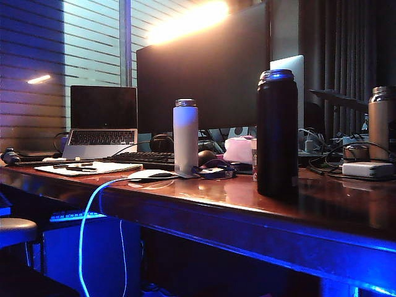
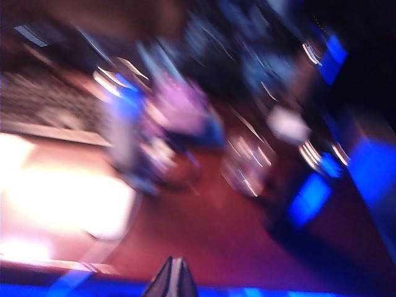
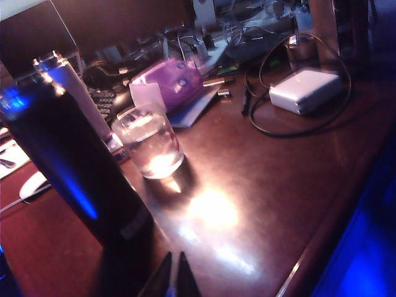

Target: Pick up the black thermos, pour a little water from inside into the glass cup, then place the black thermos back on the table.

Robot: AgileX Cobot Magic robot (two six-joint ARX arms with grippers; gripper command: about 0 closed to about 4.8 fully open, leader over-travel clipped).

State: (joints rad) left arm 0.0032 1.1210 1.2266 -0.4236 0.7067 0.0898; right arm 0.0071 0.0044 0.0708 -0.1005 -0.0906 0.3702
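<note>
The black thermos point(image 1: 277, 133) stands upright on the table point(image 1: 204, 192), right of centre, with blue light on its rim. In the right wrist view the black thermos point(image 3: 74, 161) is close by, and the glass cup point(image 3: 150, 142) stands just beyond it, clear, with a little water. My right gripper point(image 3: 173, 273) is shut and empty over bare table beside the thermos's base. The left wrist view is badly blurred. My left gripper point(image 2: 175, 275) is shut, holds nothing and hangs near the table's front edge. The cup point(image 2: 247, 164) is a smear ahead of it. Neither gripper shows in the exterior view.
A white bottle point(image 1: 185, 136) stands left of the thermos and a steel-grey bottle point(image 1: 382, 124) at the far right. A white power adapter point(image 3: 306, 90) with looped cables and a purple box point(image 3: 170, 83) lie behind the cup. Monitor, laptop point(image 1: 102, 124) and keyboard line the back.
</note>
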